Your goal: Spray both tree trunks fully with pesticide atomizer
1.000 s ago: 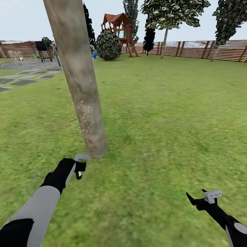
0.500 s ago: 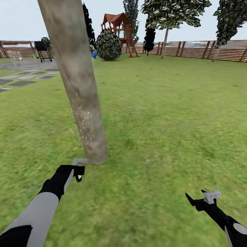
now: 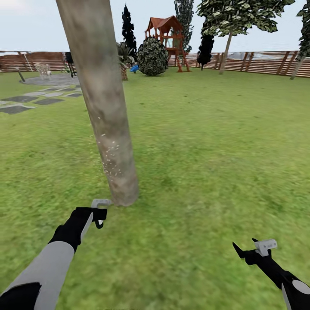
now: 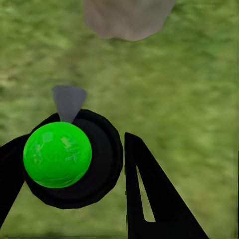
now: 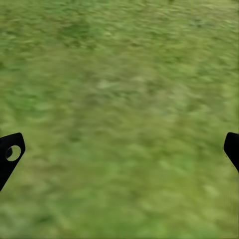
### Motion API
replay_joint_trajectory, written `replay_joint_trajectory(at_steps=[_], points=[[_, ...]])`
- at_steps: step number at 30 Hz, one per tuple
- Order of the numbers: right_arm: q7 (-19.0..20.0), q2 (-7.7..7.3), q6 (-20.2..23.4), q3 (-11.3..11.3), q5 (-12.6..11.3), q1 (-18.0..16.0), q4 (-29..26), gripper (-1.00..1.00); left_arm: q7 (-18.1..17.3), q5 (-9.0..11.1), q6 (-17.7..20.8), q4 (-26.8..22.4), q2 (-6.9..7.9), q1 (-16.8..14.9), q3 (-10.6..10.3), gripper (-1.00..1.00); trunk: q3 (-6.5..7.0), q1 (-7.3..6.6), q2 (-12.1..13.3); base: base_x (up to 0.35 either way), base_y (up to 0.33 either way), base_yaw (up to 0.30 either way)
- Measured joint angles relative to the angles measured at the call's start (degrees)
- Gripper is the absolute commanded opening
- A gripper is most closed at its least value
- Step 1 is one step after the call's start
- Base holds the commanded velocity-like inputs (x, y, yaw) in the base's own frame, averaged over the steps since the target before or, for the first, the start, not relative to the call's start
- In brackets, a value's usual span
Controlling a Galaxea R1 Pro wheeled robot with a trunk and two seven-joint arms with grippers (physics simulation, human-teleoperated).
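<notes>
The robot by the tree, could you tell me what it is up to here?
It is spraying a tree trunk on the lawn. The left pincer holds the pesticide atomizer close to the trunk's base, nozzle toward it, and pale droplets speckle the lower bark. The right pincer hangs open and empty over the grass. The bark higher up looks bare, so coverage seems partial.

Trunk [image 3: 103,107]: mottled grey-tan, flecked with white specks on its lower part. Grass [image 3: 215,142]: blurry green; fence [image 3: 258,62]: brown horizontal slats; paving [image 3: 26,101]: grey; playhouse [image 3: 165,36]: red-brown. Left pincer [image 3: 100,215]: black, on a grey and black arm; the atomizer [image 4: 57,154] in it is black with a bright green ball.
</notes>
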Motion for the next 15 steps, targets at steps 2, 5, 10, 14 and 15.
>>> replay_joint_trajectory(at_steps=[2,5,10,14,15], points=[[0.00,0.00,0.00,0.00,0.00,0.00,0.01,1.00,-0.02,0.00,0.00,0.00,0.00,0.00,-0.01,-1.00,0.00,0.00,0.00,0.044,-0.276,0.041],[0.01,0.00,0.00,0.00,0.00,0.00,0.00,1.00,-0.02,0.00,0.00,0.00,0.00,0.00,0.02,-1.00,0.00,0.00,0.00,0.084,-0.276,0.007],[0.01,0.03,0.00,0.00,0.00,0.00,0.00,1.00,0.01,0.00,0.08,-0.05,-0.07,0.00,0.01,-1.00,0.00,0.00,0.00,0.092,-0.276,0.014],[-0.01,0.09,0.00,0.00,0.00,0.00,0.08,1.00,-0.04,0.02,0.09,-0.09,-0.07,0.00,0.01,-1.00,0.03,0.00,0.00,0.090,-0.276,0.220],[-0.02,0.09,0.00,0.00,0.00,0.00,0.09,1.00,-0.04,0.00,0.09,-0.09,-0.06,0.00,0.02,-1.00,0.05,0.00,0.00,0.088,-0.276,0.267]])
